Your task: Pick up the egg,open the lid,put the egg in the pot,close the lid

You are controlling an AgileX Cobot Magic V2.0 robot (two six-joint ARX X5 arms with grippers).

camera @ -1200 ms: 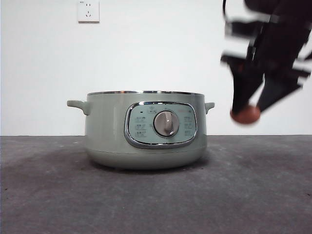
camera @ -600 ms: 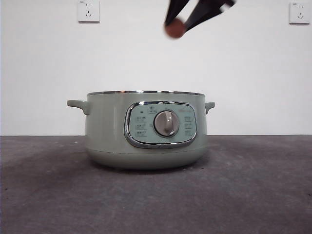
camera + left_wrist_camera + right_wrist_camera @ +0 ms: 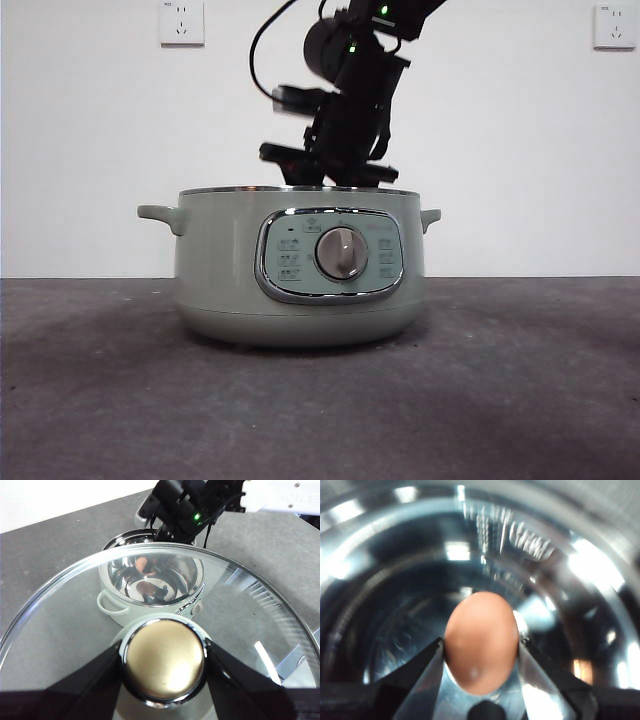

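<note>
The sage-green pot (image 3: pixel 225 280) stands mid-table with its mouth uncovered. My right arm (image 3: pixel 345 110) reaches down into it from above, so the rim hides its jaws in the front view. In the right wrist view my right gripper (image 3: pixel 481 652) is shut on the reddish-brown egg (image 3: pixel 481 640), held inside the pot's shiny steel bowl (image 3: pixel 395 580). My left gripper (image 3: pixel 164 662) is shut on the knob (image 3: pixel 164 657) of the glass lid (image 3: pixel 65 630), holding it high above the table. Through the glass I see the pot (image 3: pixel 112 611) and the right arm (image 3: pixel 190 505) over it.
The pot sits on a dark grey table (image 3: pixel 320 420) against a white wall. Two wall sockets (image 3: pixel 181 22) (image 3: pixel 613 25) are high on that wall. The pot's control panel and silver dial (image 3: pixel 341 252) face the front camera.
The right gripper carried the egg from beside the pot's right handle, up over the rim, and has now come down into the pot's mouth. The pot has not moved.
</note>
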